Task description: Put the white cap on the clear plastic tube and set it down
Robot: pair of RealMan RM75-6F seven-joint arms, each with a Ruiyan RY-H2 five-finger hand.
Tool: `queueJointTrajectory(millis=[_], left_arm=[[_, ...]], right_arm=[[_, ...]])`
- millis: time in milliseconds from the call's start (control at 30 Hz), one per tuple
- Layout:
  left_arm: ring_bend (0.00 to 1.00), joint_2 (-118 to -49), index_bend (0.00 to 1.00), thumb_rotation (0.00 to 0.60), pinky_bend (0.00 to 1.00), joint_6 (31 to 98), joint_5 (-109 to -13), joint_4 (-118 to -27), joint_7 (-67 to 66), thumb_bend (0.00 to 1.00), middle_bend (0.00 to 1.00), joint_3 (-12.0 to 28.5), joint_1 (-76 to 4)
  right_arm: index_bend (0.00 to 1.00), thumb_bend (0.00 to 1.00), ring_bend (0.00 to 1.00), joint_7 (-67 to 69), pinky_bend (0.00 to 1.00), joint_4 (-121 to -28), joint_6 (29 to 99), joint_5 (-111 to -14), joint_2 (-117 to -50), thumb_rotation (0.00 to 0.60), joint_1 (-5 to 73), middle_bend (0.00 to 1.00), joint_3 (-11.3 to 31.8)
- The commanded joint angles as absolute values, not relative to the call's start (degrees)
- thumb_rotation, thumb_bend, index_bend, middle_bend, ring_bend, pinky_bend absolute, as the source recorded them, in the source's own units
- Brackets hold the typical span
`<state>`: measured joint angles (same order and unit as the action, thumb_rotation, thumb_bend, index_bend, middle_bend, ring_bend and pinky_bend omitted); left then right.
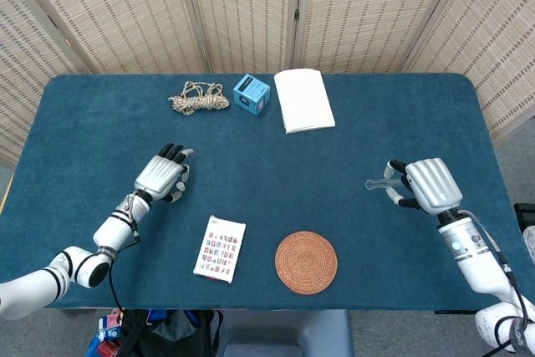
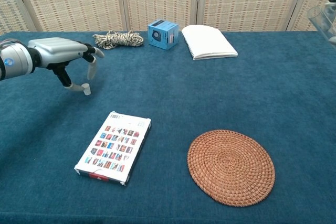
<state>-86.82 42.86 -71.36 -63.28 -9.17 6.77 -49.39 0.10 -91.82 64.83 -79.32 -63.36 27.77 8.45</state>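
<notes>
Thumb tip of the left hand (image 2: 63,56) meets the white cap (image 2: 86,89) on the blue table (image 2: 294,108), the other fingers spread above it, nothing pinched yet. In the head view the cap shows between that hand's thumb and finger. Over on the other side, the right hand (image 1: 426,185) is wrapped round the clear plastic tube (image 1: 376,182), held off the table with its free end pointing inward; the chest view catches only a sliver of the tube (image 2: 324,18) at the frame edge. The pickup looks like the step in hand. To do it well, a finger should come down opposite the thumb so the small cap is squeezed squarely, not nudged toward the printed card (image 2: 114,147) nearby. A gentle closing is likely safest; it could tip or skitter.
</notes>
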Motion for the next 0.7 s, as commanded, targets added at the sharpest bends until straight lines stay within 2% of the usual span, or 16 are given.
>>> queueJointTrajectory(millis=[33,700], left_arm=[[0.0,-87.38,0.46,0.6,0.0,42.37,-70.76,-62.52,-9.22,0.24,0.03,7.02,-49.57],[0.0,-89.25,0.45,0.6,0.0,40.15,-69.7,-59.51,-9.1,0.27,0.03,7.01,-50.15]], right_arm=[[0.86,0.76,1.0,0.21,1.0,-91.74,64.78,-79.34,-63.36,0.6,27.77,1.0,8.46],[0.86,0.76,1.0,1.29,1.0,-90.74,64.33,-79.45,-63.71,0.6,27.77,1.0,8.42]])
